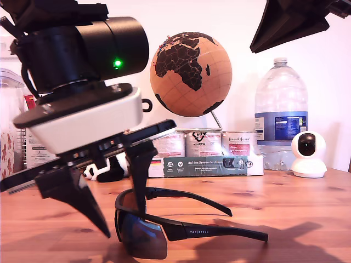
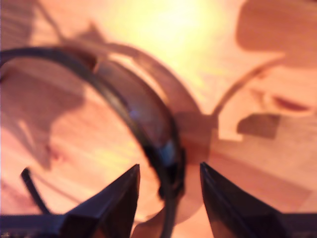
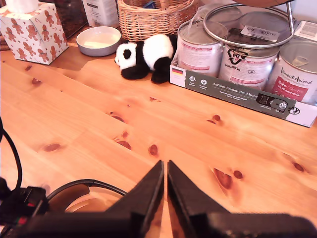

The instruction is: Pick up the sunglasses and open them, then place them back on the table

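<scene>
The sunglasses [image 1: 145,235] rest on the table [image 1: 296,197] near its front edge, black frame, blue lens, both arms unfolded toward the exterior view's right. My first gripper [image 1: 123,222] stands open astride the frame. In the first wrist view the blurred frame [image 2: 148,119] passes between the two fingertips [image 2: 126,191] with a gap on each side. My second gripper [image 1: 258,44] hangs high at the exterior view's upper right. It is shut [image 3: 165,166] with nothing in it, and one curved arm of the sunglasses [image 3: 89,181] shows below it.
Behind the sunglasses stand a cork globe [image 1: 189,74], a carton of cans [image 1: 208,159], a big water bottle [image 1: 281,109] and a small white camera [image 1: 308,153]. A panda toy [image 3: 146,54], wicker basket [image 3: 153,17], bowl [image 3: 99,39] and tissue box [image 3: 32,27] line the back.
</scene>
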You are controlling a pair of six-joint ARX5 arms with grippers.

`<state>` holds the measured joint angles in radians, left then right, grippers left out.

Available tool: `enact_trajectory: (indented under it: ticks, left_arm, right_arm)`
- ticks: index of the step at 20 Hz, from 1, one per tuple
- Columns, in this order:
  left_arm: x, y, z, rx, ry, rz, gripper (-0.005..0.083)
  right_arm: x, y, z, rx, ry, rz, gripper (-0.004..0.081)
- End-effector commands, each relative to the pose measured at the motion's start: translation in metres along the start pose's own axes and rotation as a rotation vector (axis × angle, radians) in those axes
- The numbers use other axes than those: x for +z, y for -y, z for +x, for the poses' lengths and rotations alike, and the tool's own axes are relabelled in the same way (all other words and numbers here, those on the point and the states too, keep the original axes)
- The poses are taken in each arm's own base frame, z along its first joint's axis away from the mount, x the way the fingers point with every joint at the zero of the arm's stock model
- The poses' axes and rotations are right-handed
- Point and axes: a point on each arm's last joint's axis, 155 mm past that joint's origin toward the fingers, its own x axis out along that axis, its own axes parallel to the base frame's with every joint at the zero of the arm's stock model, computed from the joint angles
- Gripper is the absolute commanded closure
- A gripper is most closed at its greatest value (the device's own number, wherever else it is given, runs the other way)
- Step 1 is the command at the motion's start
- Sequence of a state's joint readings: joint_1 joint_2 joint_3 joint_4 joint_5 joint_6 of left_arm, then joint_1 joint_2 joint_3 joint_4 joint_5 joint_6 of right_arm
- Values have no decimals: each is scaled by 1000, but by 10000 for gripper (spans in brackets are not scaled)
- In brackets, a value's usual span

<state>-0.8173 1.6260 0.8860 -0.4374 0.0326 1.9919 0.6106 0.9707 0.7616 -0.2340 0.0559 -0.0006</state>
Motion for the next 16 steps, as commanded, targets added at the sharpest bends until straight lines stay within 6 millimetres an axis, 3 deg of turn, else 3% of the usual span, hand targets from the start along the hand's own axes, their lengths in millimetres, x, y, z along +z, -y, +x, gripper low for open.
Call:
enact_trajectory:
  ticks: [1, 5, 12, 14, 16]
  left_arm:
    - [-4, -5, -3, 19, -19, -32, 428]
    - [-13, -15, -21, 66, -61, -111, 417]
    - [-31, -1, -54, 46, -178, -238, 423]
    - [-37, 2, -68, 59, -219, -334, 519]
    - [-42, 4, -81, 79, -250, -471, 743]
  right_arm:
    - [-6, -3, 1, 8, -12, -2, 780]
    - [-8, -2, 1, 8, -17, -3, 780]
    - [-11, -2, 1, 4, -28, -3, 780]
    - [-13, -1, 1, 3, -39, -3, 780]
    - [-12, -1, 1, 3, -35, -2, 780]
